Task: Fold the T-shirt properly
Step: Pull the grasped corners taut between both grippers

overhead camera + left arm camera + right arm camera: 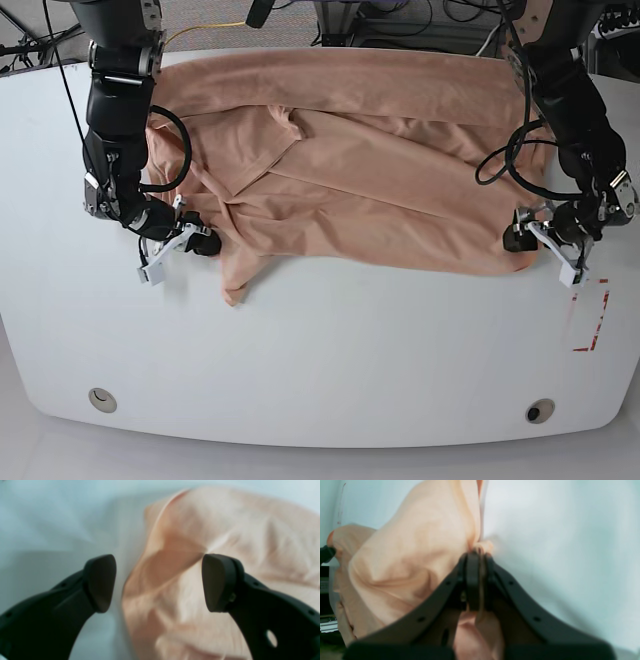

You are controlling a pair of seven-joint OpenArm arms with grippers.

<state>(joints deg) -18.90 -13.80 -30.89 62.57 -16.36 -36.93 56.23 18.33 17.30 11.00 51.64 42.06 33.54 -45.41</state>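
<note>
Peach cotton T-shirt [380, 170] lies spread but rumpled across the far half of the white table [330, 370], one sleeve bunched and twisted toward the base view's left. Right gripper [478, 555] is pinched shut on a bit of fabric at that sleeve side; wrist view shows cloth squeezed between the pads. Left gripper [158, 582] has jaws wide apart w/ nothing between them, straddling the shirt's hem edge at the other end. Step looks like grabbing both ends before a fold or straighten, approx. early in the task. Next move prob. calls for the left to close on the hem, then both lift together. Far edge of the shirt sits close to the table's back rim, so little room there; near half of the table is bare, plenty of space to pull toward.
</note>
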